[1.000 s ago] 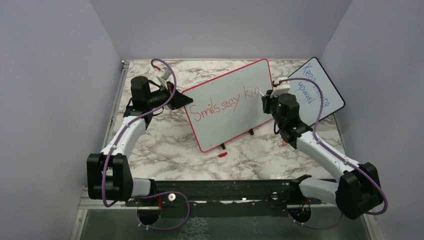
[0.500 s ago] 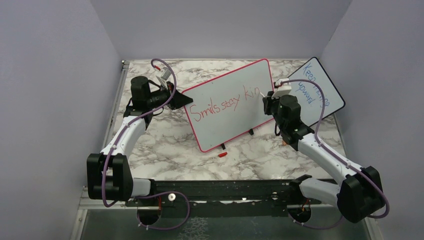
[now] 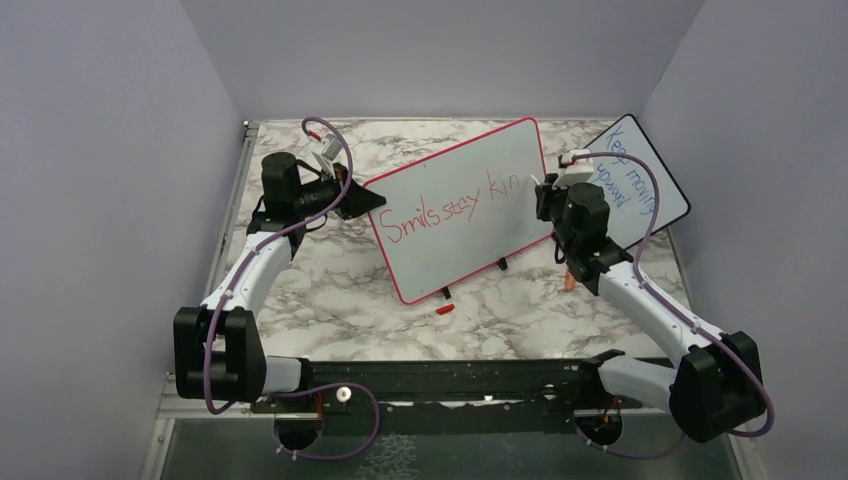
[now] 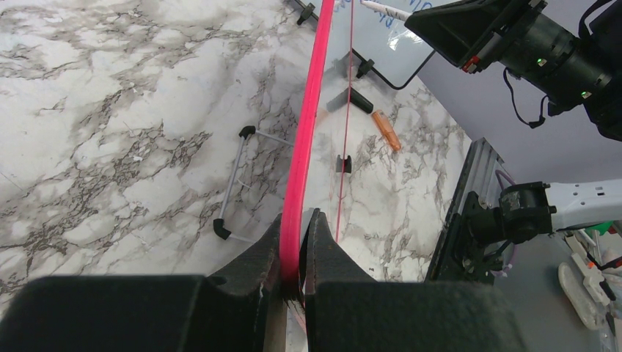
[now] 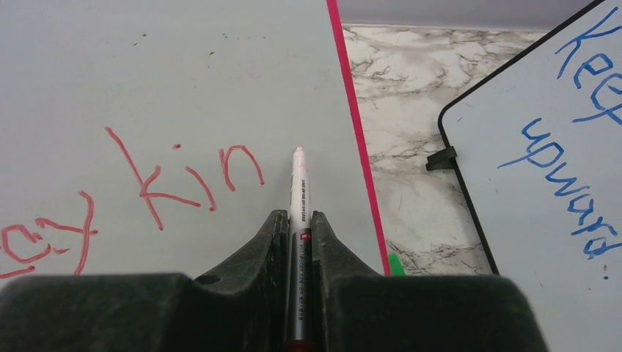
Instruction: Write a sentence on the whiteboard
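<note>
1. My left gripper (image 4: pixel 295 220) is clenched on the left edge of the whiteboard (image 3: pixel 470 250). The left wrist view shows the pink frame pinched between both fingers.
2. The whiteboard stands tilted on small black feet in the middle of the marble table (image 3: pixel 300 290), its right end farther back than its left.
3. The sentence (image 3: pixel 440 210) is in red and reads "Smils stay kin". It climbs toward the board's upper right corner.
4. A small red piece (image 3: pixel 445 309) lies on the table just in front of the board's lower edge.
5. My right gripper (image 5: pixel 299 220) is clamped on a marker (image 5: pixel 298 191) and sits near the board's right edge. The pale tip points at the white surface just right of the "n". I cannot tell whether it touches.
6. An orange piece (image 3: pixel 568 281) lies on the table beside my right arm.
7. A black-framed board (image 3: pixel 655 200) with blue writing, "Keep moving upward", lies just right of the whiteboard, behind my right gripper.
</note>
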